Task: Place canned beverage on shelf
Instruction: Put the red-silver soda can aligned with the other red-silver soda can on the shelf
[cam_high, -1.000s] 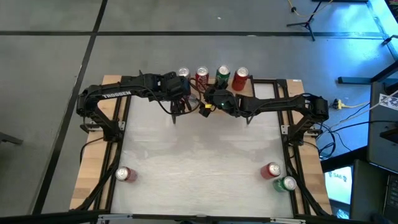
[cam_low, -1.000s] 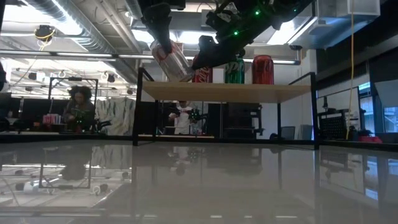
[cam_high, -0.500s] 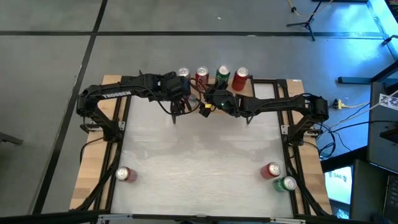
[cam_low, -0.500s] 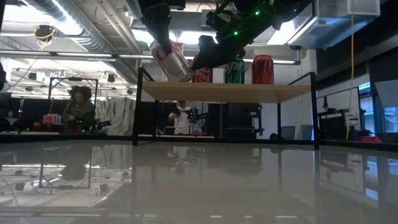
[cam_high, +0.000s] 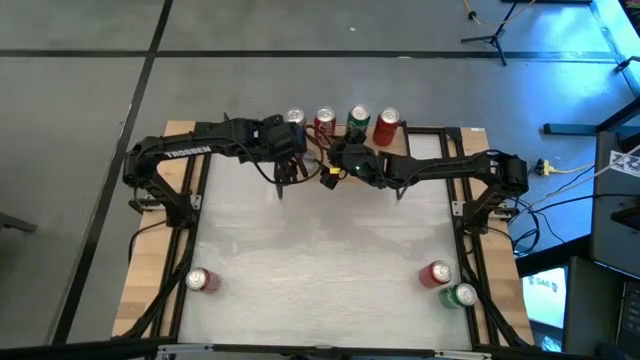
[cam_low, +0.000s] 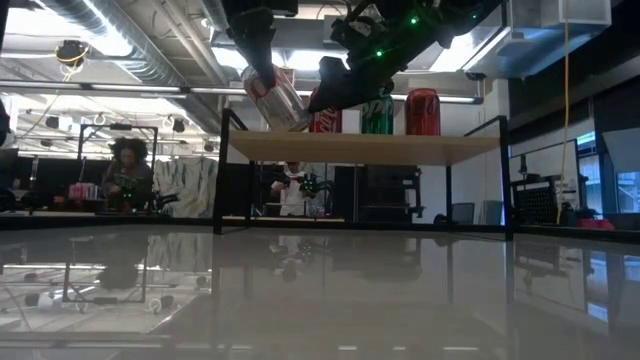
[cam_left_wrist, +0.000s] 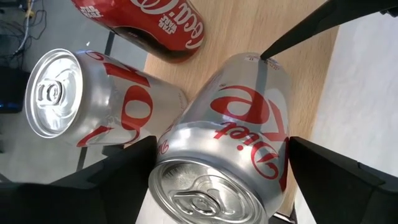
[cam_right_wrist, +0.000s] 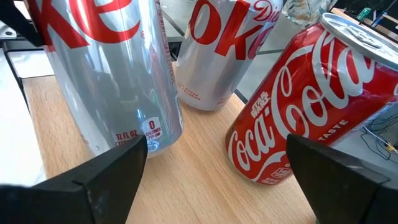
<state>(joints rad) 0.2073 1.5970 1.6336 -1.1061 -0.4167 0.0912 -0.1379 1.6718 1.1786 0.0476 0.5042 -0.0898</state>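
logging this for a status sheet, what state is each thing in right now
left gripper: fingers shut on the diet coke can
diet coke can: tilted, held over the shelf
right gripper: fingers open, empty
second silver can: upright on the shelf
red cans: upright on the shelf
green can: upright on the shelf
table cans: unshelved, untouched

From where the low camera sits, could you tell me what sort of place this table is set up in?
Most likely an open robotics lab or workshop: exposed ducts run along the ceiling, cluttered workbenches stand behind with a person at one, and a monitor sits beside the table.
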